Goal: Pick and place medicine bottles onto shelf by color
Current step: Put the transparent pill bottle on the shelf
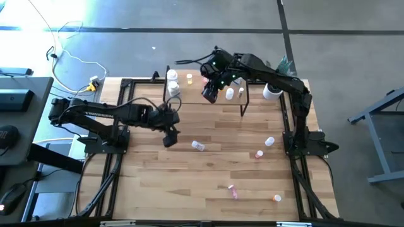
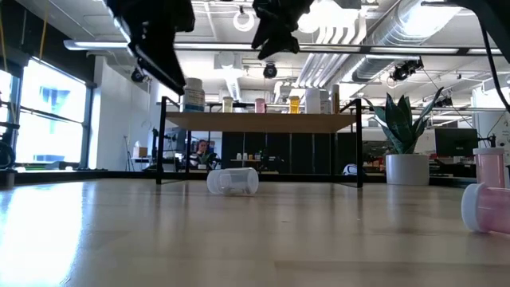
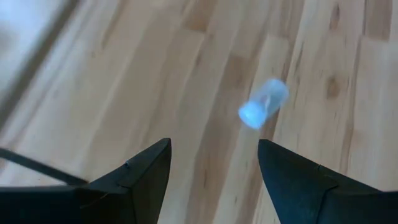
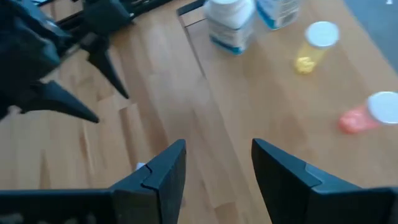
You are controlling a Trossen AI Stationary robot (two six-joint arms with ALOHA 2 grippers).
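The light-wood shelf point(image 1: 192, 94) stands at the table's far middle. On it stand two larger white bottles point(image 1: 172, 82), an orange bottle point(image 1: 189, 79) and small white bottles point(image 1: 235, 93). A pink one point(image 4: 367, 115) shows in the right wrist view. My right gripper point(image 1: 211, 91) hovers open and empty over the shelf point(image 4: 267, 93). My left gripper point(image 1: 169, 135) is open and empty above the table, just left of a clear-white bottle point(image 1: 198, 146) that lies on its side, also seen in the left wrist view point(image 3: 264, 102).
Loose bottles lie on the table's right half: a white one point(image 1: 269, 142), pink ones point(image 1: 259, 154) point(image 1: 232, 189) and an orange one point(image 1: 276, 198). A white plant pot point(image 1: 273, 91) stands right of the shelf. Bare tabletop lies at the near left.
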